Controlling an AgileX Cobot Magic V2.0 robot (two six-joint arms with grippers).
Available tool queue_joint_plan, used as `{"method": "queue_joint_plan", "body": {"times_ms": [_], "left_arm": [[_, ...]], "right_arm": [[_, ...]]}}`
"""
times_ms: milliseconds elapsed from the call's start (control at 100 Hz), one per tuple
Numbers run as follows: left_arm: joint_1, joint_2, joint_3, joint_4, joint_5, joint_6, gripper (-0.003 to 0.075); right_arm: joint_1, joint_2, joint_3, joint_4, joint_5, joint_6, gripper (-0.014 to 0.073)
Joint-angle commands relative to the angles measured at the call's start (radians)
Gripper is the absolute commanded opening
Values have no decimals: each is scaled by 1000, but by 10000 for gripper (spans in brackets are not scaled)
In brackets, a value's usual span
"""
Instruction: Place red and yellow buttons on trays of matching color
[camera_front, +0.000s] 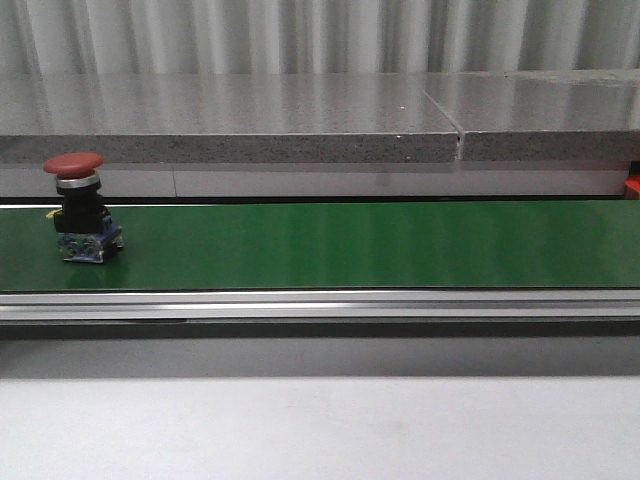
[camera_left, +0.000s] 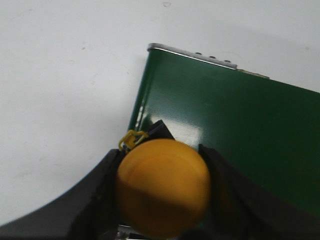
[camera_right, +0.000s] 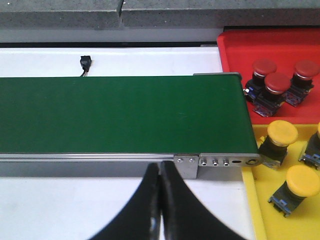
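Left gripper (camera_left: 162, 200) fingers clamp a yellow button (camera_left: 162, 187) for carrying to the yellow tray (camera_right: 252, 200); right gripper (camera_right: 160, 172) fingers rest together, idle.

Grey stone ledge (camera_front: 300, 125) before corrugated metal wall (camera_front: 320, 35)

- A button (camera_left: 162, 192) sits between the left gripper's (camera_left: 162, 200) two fingers, touching both.
- Beyond that gripper lies the end of the conveyor belt (camera_left: 225, 130), with bare table (camera_left: 65, 75) beside it.
- The right gripper (camera_right: 160, 200) hangs over the table just before the belt's near rail (camera_right: 100, 157), fingertips together.
- To that gripper's right, two trays lie past the belt's end: the nearer tray (camera_right: 250, 200) holds several buttons, the farther tray (camera_right: 235, 42) three.
- In the front view, another button (camera_front: 78, 205) stands on the belt's left part.
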Motion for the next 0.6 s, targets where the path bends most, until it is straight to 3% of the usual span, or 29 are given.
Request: {"method": "queue_joint_plan", "body": {"times_ms": [0, 340, 440, 590], "left_arm": [[-26, -18, -23, -2, -34, 3, 142], [-38, 67, -23, 18, -26, 3, 169], [-38, 67, -23, 5, -28, 3, 273], [-38, 67, -23, 3, -28, 5, 517]], "right_arm": [[1, 8, -23, -1, -71, -5, -60], [1, 8, -23, -1, -71, -5, -60], [1, 8, -23, -1, -71, -5, -60], [1, 8, -23, -1, -71, -5, -60]]}}
